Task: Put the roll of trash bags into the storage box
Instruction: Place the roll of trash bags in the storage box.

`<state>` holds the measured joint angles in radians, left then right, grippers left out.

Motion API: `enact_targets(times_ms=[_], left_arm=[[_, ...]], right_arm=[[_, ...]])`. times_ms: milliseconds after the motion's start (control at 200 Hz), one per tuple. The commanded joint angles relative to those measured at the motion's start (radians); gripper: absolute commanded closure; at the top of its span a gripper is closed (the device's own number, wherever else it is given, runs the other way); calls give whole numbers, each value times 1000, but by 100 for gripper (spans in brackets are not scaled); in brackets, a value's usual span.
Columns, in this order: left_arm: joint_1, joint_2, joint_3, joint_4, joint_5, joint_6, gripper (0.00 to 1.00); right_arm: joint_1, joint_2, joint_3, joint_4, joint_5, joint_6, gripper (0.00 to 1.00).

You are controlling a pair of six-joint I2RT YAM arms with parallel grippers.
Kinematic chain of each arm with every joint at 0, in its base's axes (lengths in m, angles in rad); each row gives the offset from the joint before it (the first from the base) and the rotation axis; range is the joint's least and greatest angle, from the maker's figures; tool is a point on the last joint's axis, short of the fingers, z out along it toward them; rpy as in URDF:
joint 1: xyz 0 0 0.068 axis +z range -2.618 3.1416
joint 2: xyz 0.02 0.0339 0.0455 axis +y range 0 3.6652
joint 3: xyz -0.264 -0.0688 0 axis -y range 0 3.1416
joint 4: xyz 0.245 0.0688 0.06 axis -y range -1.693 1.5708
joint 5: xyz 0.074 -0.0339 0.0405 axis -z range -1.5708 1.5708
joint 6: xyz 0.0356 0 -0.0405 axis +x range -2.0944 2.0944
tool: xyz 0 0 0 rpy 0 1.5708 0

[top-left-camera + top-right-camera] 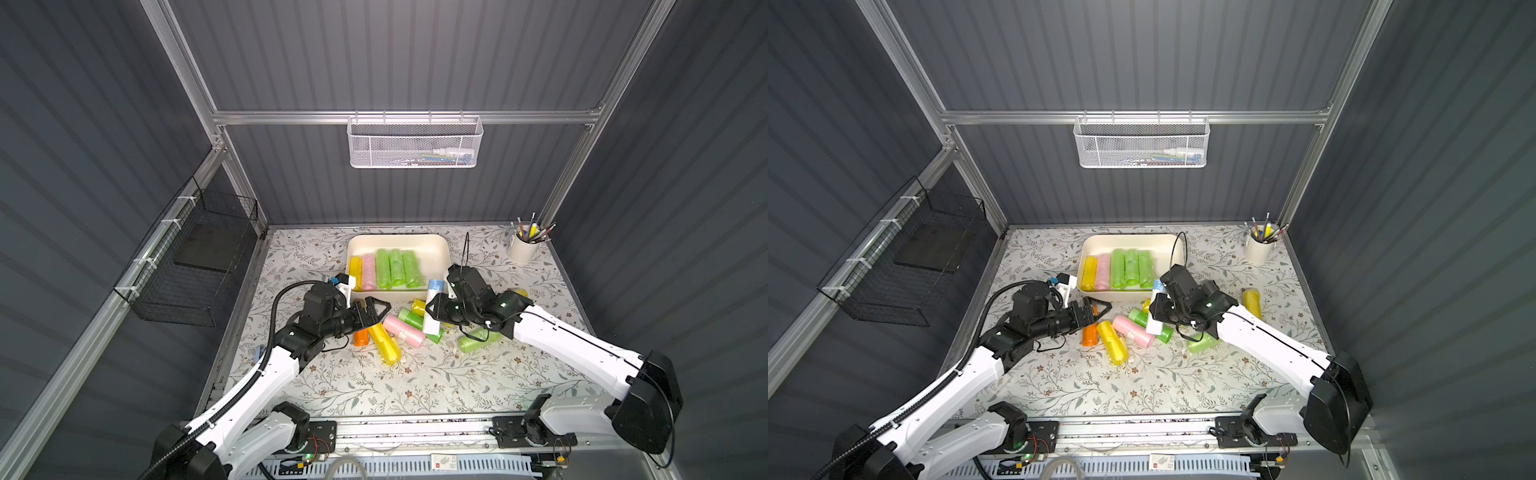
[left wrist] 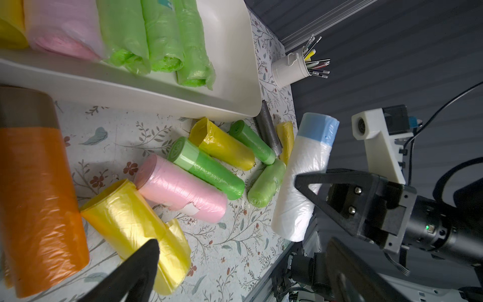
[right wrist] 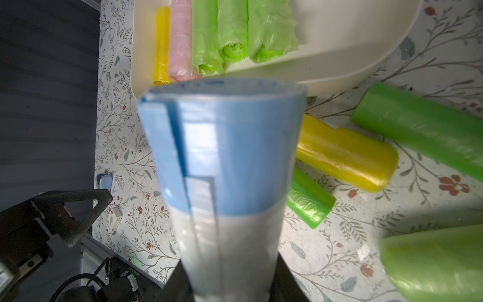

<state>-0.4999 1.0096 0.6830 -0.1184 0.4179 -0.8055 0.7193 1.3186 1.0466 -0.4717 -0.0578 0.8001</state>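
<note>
My right gripper (image 1: 434, 311) (image 3: 230, 285) is shut on a white roll of trash bags with a blue end (image 1: 435, 305) (image 1: 1157, 309) (image 2: 303, 177) (image 3: 222, 157), held off the table just in front of the storage box's near right corner. The storage box (image 1: 397, 237) (image 1: 1129, 237) (image 2: 130, 89) (image 3: 326, 65), a shallow cream bin, holds a yellow, a pink and three green rolls side by side. Above the leftmost loose rolls, my left gripper (image 1: 374, 309) (image 1: 1097, 311) (image 2: 240, 274) hovers open and holds nothing.
Loose rolls lie in front of the box: orange (image 1: 361, 336), yellow (image 1: 386, 343), pink (image 1: 403, 330), greens (image 1: 415, 320) (image 1: 478, 338). Another yellow roll (image 1: 1252, 303) lies further right. A pen cup (image 1: 523, 247) stands back right. A white mesh basket (image 1: 415, 143) and a black wire basket (image 1: 187, 266) hang on the walls.
</note>
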Motion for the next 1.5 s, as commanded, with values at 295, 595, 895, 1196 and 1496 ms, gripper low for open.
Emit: enact_targets(times_ms=[295, 595, 895, 1196, 1496], left_arm=[[6, 169, 120, 132, 50, 25, 0], [6, 293, 233, 154, 61, 61, 0], [6, 309, 265, 158, 39, 81, 0], [6, 328, 296, 149, 49, 94, 0], [7, 316, 294, 135, 35, 101, 0]], right_arm=[[-77, 142, 179, 30, -82, -92, 66], [-131, 299, 354, -39, -99, -178, 67], [-189, 371, 436, -23, -129, -200, 67], [-252, 458, 519, -23, -121, -255, 67], [-268, 650, 718, -149, -22, -392, 68]])
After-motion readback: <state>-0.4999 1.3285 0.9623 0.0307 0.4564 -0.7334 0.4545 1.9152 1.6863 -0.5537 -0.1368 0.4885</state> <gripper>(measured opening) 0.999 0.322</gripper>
